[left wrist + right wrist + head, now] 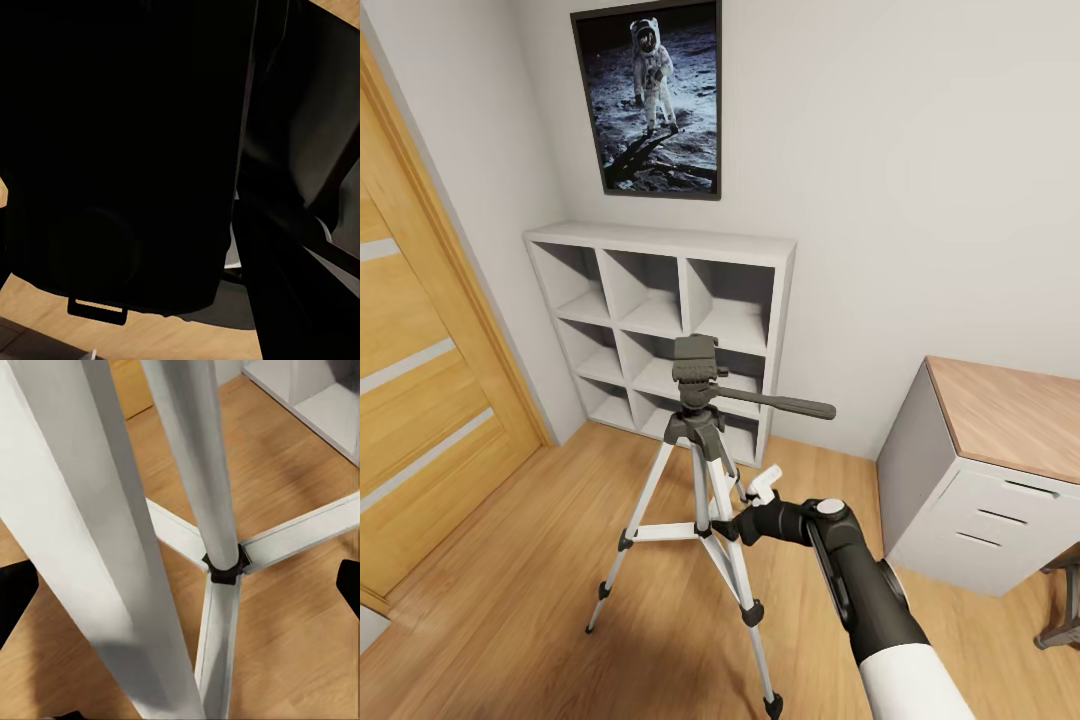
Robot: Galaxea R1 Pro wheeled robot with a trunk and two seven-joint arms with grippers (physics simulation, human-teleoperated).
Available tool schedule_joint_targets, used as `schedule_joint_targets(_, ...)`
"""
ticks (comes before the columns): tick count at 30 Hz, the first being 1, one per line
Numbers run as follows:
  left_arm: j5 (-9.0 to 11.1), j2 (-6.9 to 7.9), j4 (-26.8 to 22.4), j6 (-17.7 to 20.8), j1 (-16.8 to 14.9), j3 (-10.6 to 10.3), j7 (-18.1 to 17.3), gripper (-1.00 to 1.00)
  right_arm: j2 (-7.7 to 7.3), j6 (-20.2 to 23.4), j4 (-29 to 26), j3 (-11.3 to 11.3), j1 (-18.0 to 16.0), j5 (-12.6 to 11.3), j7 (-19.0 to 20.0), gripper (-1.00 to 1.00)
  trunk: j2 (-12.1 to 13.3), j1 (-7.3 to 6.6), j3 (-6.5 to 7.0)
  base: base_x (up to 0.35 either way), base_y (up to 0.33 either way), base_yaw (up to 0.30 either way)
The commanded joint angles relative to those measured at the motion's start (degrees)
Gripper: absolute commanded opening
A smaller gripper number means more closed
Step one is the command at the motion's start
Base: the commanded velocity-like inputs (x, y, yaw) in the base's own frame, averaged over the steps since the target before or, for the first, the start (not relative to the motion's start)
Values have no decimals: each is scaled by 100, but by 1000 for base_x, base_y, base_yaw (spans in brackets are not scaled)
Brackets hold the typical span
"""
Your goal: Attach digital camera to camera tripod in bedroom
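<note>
The right arm, a glossy black forearm over a white sleeve, reaches forward and slightly leftward from the lower right of the head view, ending with its right pincer [745, 520] against the tall camera tripod [695, 500] of silver metal legs, black joints and black feet. In the right wrist view the two dark fingertips [15, 592] stand wide apart at either edge, a pale matte leg running steeply between them, nothing clamped. The flat silver braces meet at a small black hub on the centre column.

The tripod stands upright on the light wood plank floor [510, 620], long axis vertical, legs splayed. Its dark grey head carries a long pan handle pointing right and slightly downward, toward the grey drawer worktop with a wooden top [1000, 470]. Behind it stand a white cube shelf [660, 320] and a framed astronaut poster [650, 100]; an oak door with pale stripes [420, 400] is at left.

The left wrist view is nearly black, with a dark boxy shape close up; whether the left pincer is apart or together cannot be told.
</note>
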Motion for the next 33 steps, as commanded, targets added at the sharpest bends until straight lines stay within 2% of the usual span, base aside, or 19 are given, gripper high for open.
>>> schedule_joint_targets(1,51,-1,8,-10,-5,-49,-39,-100,3,-25,20,-6,-5,44,19,100,-11,3,-11,0,0,0)
schedule_joint_targets(6,52,-1,8,-11,-5,-51,-39,-100,3,-184,114,-6,-4,42,-34,100,-11,3,-11,0,0,0)
schedule_joint_targets(21,85,11,14,-10,-5,-32,-13,-100,3,-216,124,-9,-4,16,-49,100,-11,3,-11,0,0,0)
schedule_joint_targets(26,87,13,63,3,-5,-45,24,-100,3,-224,127,-8,-4,-169,-54,100,-11,3,-11,0,0,0)
schedule_joint_targets(27,73,36,72,6,-5,-46,30,-100,3,-226,126,-5,-4,-269,-60,100,-11,3,-11,0,0,0)
schedule_joint_targets(33,32,134,50,-7,-5,-70,31,-100,3,-234,137,-8,-4,-354,-116,100,-11,3,-11,0,0,0)
